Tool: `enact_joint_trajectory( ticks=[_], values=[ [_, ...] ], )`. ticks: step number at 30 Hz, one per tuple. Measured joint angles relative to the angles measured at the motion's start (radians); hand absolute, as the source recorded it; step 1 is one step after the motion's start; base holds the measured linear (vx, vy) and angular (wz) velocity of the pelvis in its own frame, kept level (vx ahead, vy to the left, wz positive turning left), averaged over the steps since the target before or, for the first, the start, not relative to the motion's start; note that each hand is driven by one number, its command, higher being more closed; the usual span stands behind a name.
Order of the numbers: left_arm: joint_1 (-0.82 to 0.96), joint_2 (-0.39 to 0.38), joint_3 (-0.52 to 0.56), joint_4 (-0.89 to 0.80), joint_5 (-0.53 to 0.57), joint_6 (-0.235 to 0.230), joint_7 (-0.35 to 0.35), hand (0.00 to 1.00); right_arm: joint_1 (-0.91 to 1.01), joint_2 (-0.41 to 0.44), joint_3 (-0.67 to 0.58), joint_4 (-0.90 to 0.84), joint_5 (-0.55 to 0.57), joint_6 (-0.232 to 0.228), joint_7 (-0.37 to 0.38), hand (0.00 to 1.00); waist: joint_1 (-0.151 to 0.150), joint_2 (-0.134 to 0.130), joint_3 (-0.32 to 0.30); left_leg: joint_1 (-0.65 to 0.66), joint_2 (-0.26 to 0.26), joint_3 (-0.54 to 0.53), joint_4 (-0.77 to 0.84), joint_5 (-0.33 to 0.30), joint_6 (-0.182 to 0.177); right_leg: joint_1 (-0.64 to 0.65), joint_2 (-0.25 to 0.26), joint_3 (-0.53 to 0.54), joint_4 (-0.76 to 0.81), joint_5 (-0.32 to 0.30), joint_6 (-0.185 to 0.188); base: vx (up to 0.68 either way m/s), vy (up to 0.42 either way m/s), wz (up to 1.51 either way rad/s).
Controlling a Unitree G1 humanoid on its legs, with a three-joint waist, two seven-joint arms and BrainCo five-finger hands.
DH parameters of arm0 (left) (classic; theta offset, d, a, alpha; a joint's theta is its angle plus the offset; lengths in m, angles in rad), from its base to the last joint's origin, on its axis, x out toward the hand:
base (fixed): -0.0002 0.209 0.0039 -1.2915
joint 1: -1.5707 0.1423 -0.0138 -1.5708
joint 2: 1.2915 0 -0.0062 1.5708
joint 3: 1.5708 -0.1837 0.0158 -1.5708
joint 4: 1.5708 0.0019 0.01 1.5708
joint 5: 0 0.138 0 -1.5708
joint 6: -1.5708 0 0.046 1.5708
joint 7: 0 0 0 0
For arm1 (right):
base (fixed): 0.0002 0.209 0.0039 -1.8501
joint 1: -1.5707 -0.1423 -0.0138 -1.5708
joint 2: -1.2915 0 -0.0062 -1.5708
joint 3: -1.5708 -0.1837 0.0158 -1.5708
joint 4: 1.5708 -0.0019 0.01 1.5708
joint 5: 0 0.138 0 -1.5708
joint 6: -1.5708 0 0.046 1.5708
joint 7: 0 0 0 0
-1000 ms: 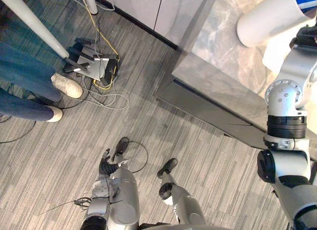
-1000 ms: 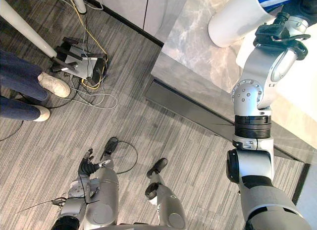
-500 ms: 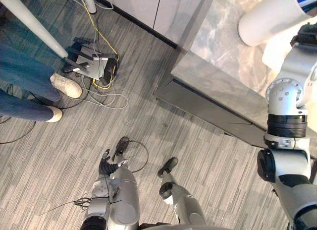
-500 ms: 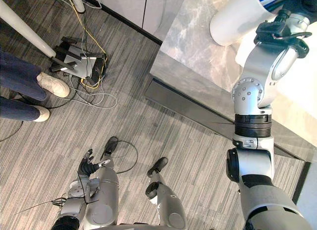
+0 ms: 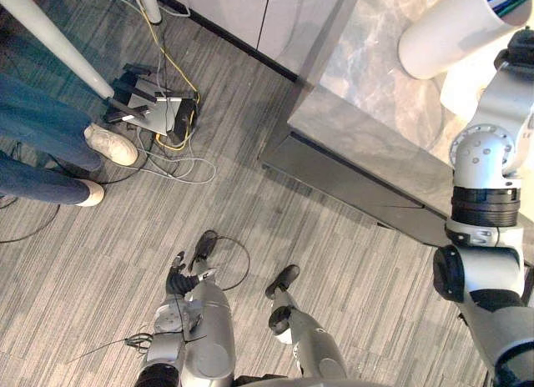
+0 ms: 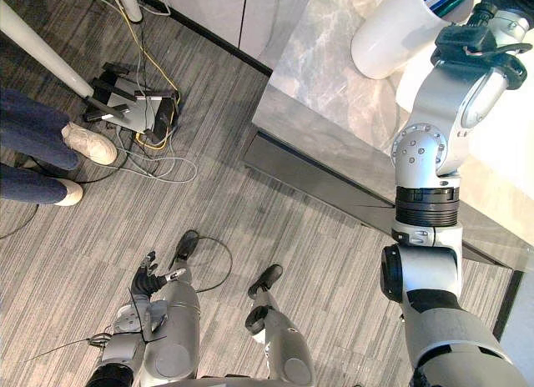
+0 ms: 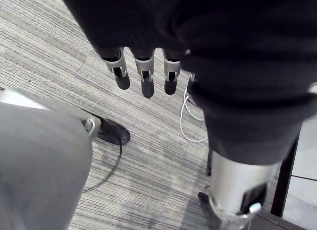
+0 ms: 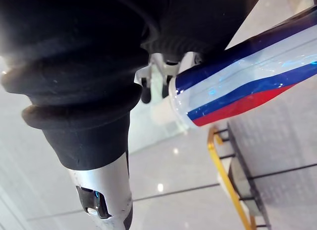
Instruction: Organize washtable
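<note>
Left hand [image 5: 181, 280] low beside the body above grey striped floor [image 5: 350, 245], fingers [image 7: 144, 80] straight and loose, holding nothing. Right arm raised over the marble washtable [image 5: 367, 112], right hand [image 8: 146, 91] up at the far edge of the eye views. Striped tube [image 8: 237, 86], white with blue and red bands, in the white cup on the counter, just beside that hand; fingers spread open, no longer clamped round it, though the dark cover hides most of the hand. Person's white shoes [image 5: 111, 144] on the floor well apart from the counter, near a black box with cables [image 5: 158, 112].
</note>
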Motion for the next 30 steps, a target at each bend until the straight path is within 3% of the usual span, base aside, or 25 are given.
enact_joint_trajectory(
  ticks=[13, 16, 24, 29, 30],
  values=[
    [0.001, -0.001, 0.001, 0.035, 0.001, 0.018, -0.001, 0.0, -0.025, -0.048, -0.033, -0.03, -0.008, 0.002, 0.0, 0.0, -0.007, 0.011, -0.019, 0.048, 0.001, 0.026, -0.004, 0.0, 0.0, 0.03, -0.004, 0.025, 0.0, 0.002, -0.003, 0.0, 0.006, -0.04],
    [0.008, -0.001, 0.0, 0.09, 0.006, 0.021, -0.002, 0.0, -0.017, -0.061, -0.045, -0.054, -0.014, 0.001, -0.001, 0.0, -0.013, 0.03, -0.078, 0.061, 0.001, 0.033, -0.008, 0.0, 0.0, 0.039, -0.005, 0.029, -0.002, 0.002, -0.003, 0.02, 0.003, -0.03],
    [0.052, -0.002, 0.001, 0.171, 0.043, 0.027, -0.02, 0.0, 0.12, -0.103, -0.157, -0.216, -0.09, -0.01, -0.006, 0.0, -0.041, 0.043, -0.212, 0.133, 0.006, 0.078, -0.039, -0.005, 0.007, 0.074, -0.006, 0.068, -0.012, 0.002, -0.003, 0.02, 0.008, -0.13],
    [0.076, -0.009, 0.011, 0.221, 0.077, 0.029, -0.019, 0.0, 0.389, -0.084, -0.381, -0.406, -0.213, -0.031, -0.059, 0.0, -0.064, 0.051, -0.296, 0.192, 0.011, 0.127, -0.062, -0.012, 0.013, 0.095, -0.008, 0.107, -0.012, -0.002, 0.003, 0.02, 0.006, -0.23],
    [0.087, -0.022, 0.023, 0.241, 0.085, 0.029, -0.018, 0.0, 0.482, -0.043, -0.468, -0.469, -0.291, -0.032, -0.094, 0.0, -0.08, 0.06, -0.326, 0.208, 0.011, 0.138, -0.076, -0.011, 0.014, 0.098, -0.01, 0.111, -0.011, -0.004, 0.005, 0.05, 0.013, -0.21]
  ],
)
